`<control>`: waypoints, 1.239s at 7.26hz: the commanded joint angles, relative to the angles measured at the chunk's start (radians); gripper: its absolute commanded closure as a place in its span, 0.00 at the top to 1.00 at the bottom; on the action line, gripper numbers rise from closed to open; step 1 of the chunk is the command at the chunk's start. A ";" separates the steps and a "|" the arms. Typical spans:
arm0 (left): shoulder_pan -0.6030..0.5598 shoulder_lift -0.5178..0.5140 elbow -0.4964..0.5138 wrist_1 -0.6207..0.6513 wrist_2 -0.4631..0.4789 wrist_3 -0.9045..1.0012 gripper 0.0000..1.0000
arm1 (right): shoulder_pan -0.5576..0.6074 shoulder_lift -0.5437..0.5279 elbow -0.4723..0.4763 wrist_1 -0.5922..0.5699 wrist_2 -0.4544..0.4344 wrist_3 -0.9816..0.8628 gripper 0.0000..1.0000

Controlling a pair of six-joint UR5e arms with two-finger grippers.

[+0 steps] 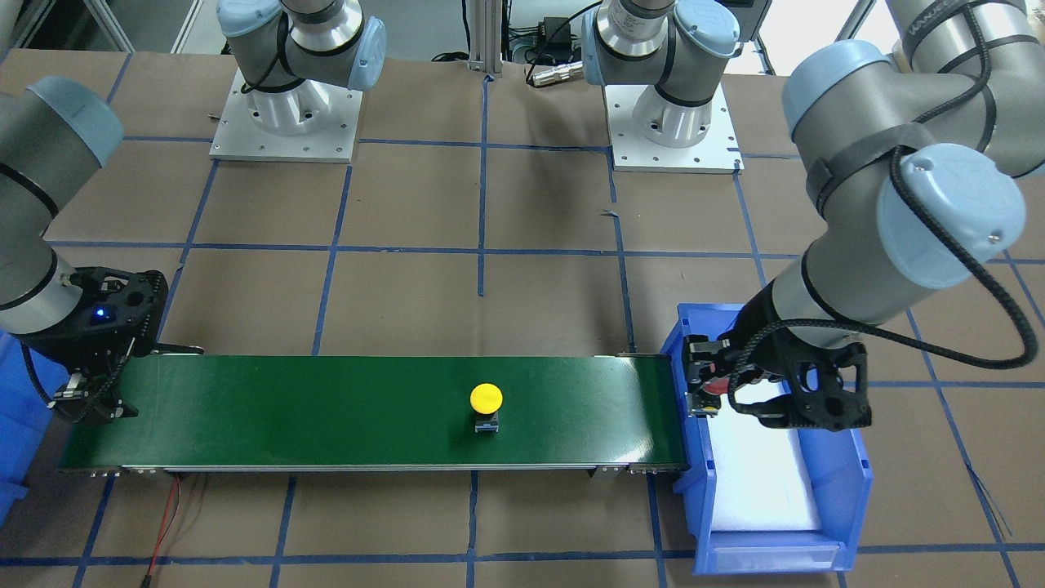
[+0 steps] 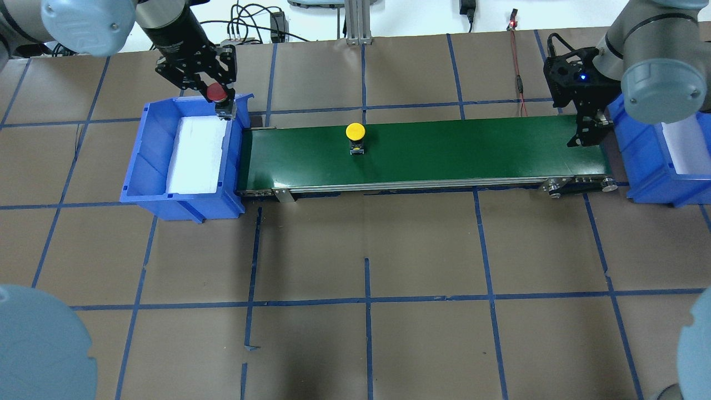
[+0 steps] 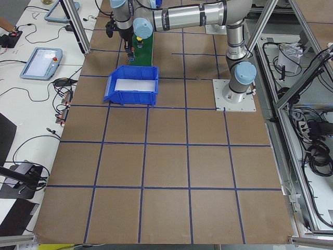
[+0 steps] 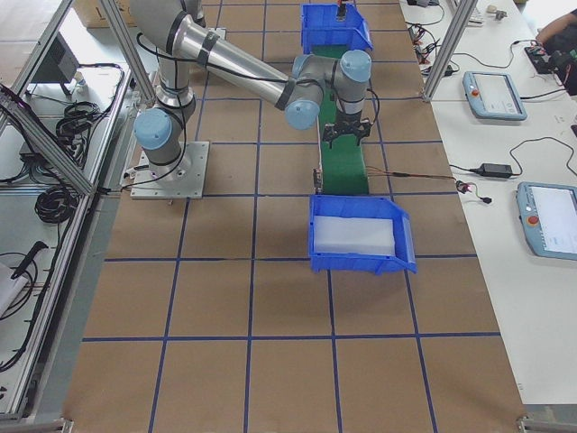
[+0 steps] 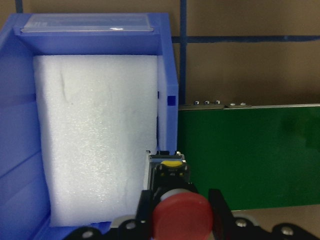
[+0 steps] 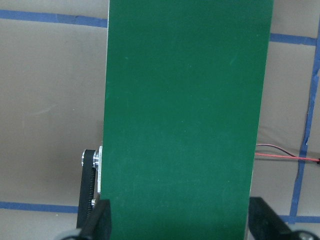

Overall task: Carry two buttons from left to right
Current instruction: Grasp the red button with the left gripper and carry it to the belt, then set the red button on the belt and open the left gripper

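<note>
Looking down from the left wrist, the red button (image 5: 181,216) sits clamped between the left gripper's (image 5: 180,201) fingers (image 5: 218,210), above the wall of the left blue bin (image 5: 15,100) beside the green conveyor belt (image 5: 250,155). Only the overhead, front and left views show the yellow button (image 2: 355,132), upright mid-belt. Two buttons, two bins, one belt. The right gripper (image 6: 180,225) hangs spread wide over the belt's other end, holding nothing, next to the right blue bin (image 2: 644,186).

red button (image 5: 182,220) cut off below, right bin (image 2: 666,191) cropped
</note>
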 commanded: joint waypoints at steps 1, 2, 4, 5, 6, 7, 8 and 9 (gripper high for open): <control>-0.092 -0.054 -0.004 0.004 -0.020 -0.188 0.24 | 0.000 0.030 -0.001 -0.039 0.003 0.009 0.97; -0.102 -0.072 -0.022 0.026 -0.019 -0.197 0.24 | 0.000 0.033 0.001 -0.047 -0.001 0.032 1.00; -0.122 -0.146 -0.033 0.145 -0.019 -0.214 0.24 | 0.000 0.036 0.004 -0.042 -0.013 0.023 1.00; -0.134 -0.141 -0.051 0.150 -0.020 -0.194 0.24 | 0.000 0.025 0.002 -0.042 -0.014 0.024 1.00; -0.134 -0.135 -0.064 0.152 -0.019 -0.189 0.24 | 0.000 0.030 0.002 -0.042 -0.011 0.029 1.00; -0.129 -0.128 -0.064 0.150 -0.022 -0.189 0.25 | 0.000 0.024 -0.002 -0.044 -0.013 0.032 1.00; -0.137 -0.126 -0.070 0.148 -0.020 -0.189 0.27 | 0.000 0.025 0.004 -0.044 -0.013 0.034 1.00; -0.136 -0.125 -0.077 0.150 -0.023 -0.189 0.28 | 0.002 0.025 0.008 -0.044 -0.011 0.035 1.00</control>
